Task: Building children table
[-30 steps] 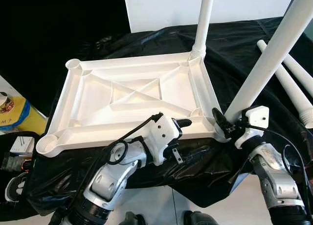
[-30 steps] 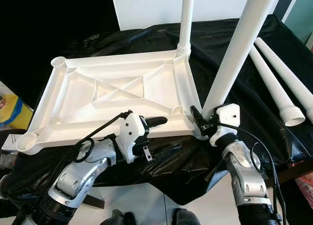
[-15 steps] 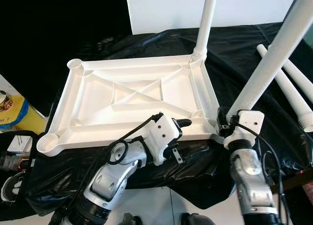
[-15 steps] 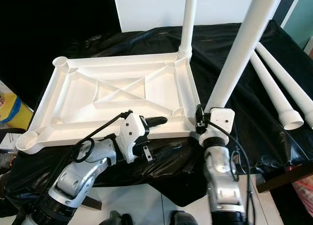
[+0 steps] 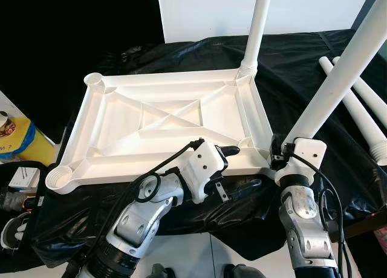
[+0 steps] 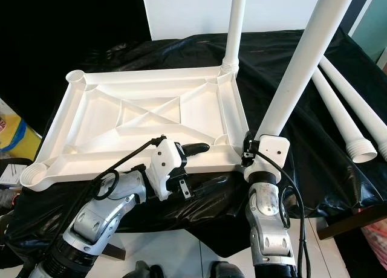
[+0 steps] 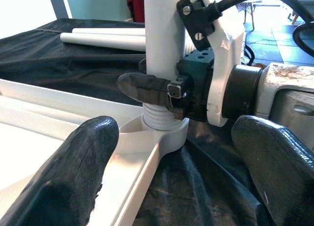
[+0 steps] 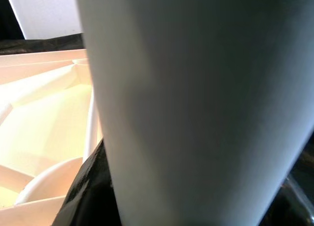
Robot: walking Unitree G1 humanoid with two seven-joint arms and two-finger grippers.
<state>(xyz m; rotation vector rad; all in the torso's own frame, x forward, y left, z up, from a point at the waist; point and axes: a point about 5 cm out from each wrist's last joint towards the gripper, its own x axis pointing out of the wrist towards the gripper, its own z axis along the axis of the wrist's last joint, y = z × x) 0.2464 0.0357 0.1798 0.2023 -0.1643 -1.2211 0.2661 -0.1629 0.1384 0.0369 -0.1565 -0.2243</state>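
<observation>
Our right gripper (image 7: 162,91) pinches the white leg (image 6: 299,60) just above the tabletop's (image 6: 145,118) near right corner socket; our left gripper (image 7: 181,186), fingers spread, straddles its near edge.

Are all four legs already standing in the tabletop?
No: two legs stand in the tabletop's corners, while two more lie on the black cloth.

Crumpled black cloth (image 5: 181,54) draped over the counter and hanging off its near edge, white panel (image 5: 205,12) upright behind it, yellow-and-blue container (image 5: 18,146) low at the left, small white box (image 5: 25,179) just in front of it, pale floor (image 6: 181,254) below
</observation>
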